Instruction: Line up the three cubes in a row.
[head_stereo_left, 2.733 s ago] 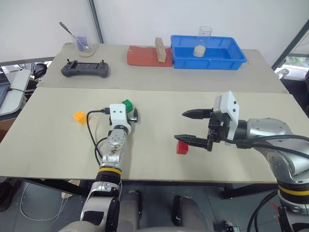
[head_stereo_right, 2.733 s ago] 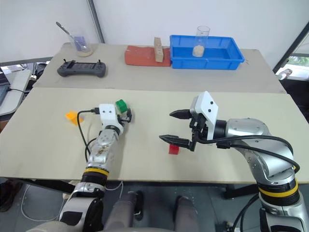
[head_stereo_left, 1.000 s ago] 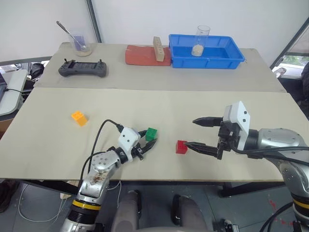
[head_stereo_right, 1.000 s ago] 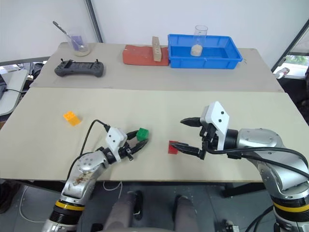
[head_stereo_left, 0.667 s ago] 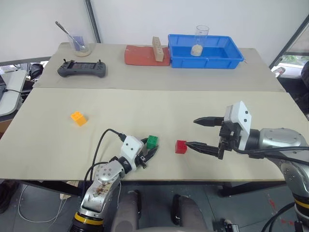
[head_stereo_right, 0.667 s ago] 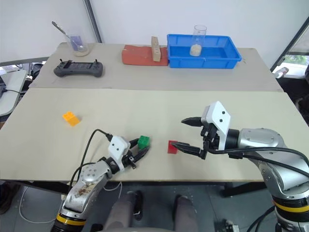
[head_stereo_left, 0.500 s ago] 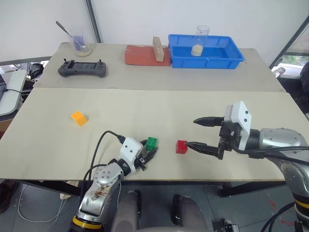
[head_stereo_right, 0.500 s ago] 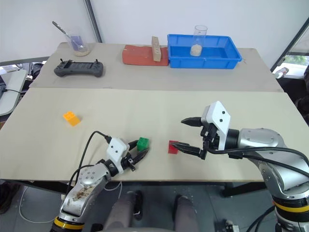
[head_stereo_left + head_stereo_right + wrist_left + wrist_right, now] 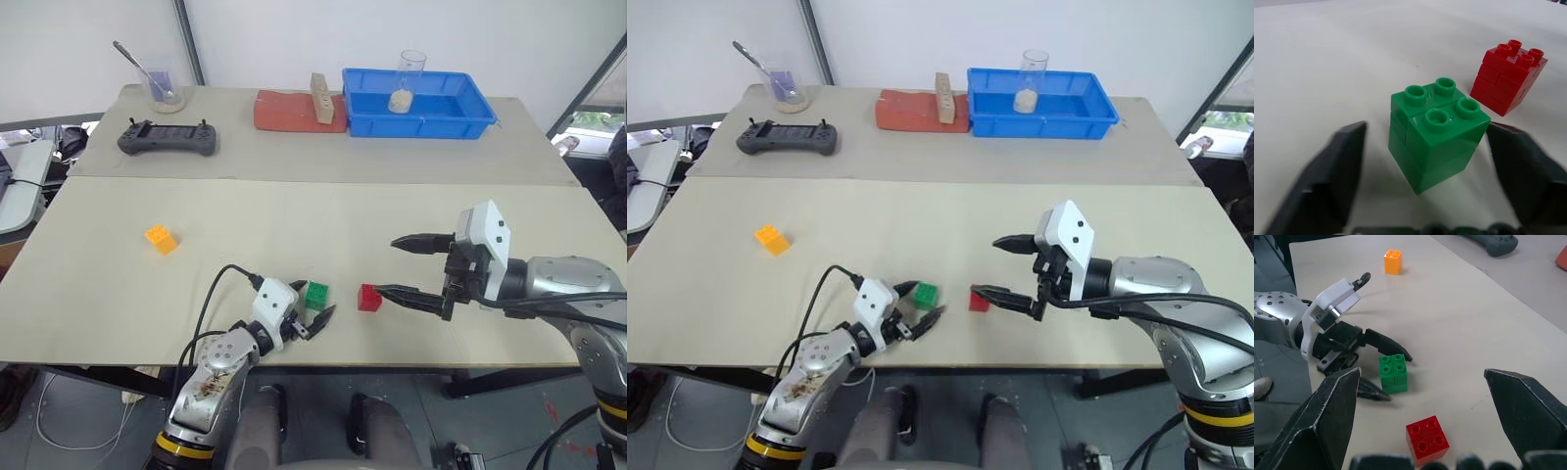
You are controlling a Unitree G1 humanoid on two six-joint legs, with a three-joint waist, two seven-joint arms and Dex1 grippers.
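Note:
The green cube (image 9: 316, 294) stands upright on the table between the spread fingers of my left gripper (image 9: 312, 300), which is open. In the left wrist view there is a gap between the green cube (image 9: 1437, 132) and each finger. The red cube (image 9: 368, 297) sits a short way to its right, both near the table's front edge. My right gripper (image 9: 386, 266) hovers open just right of the red cube, its lower fingertip close to it. The orange-yellow cube (image 9: 161, 238) lies apart at the far left.
At the back stand a blue tray (image 9: 421, 125) holding a glass jar (image 9: 411, 81), a red mat (image 9: 286, 113) with a tan wooden block (image 9: 319, 96), a black controller (image 9: 168, 140) and a glass with a spoon (image 9: 162, 91). The table's front edge runs just below the left gripper.
My left gripper has opened and let go of the green cube, which now stands on the table slightly closer to the red one. The right arm has not moved.

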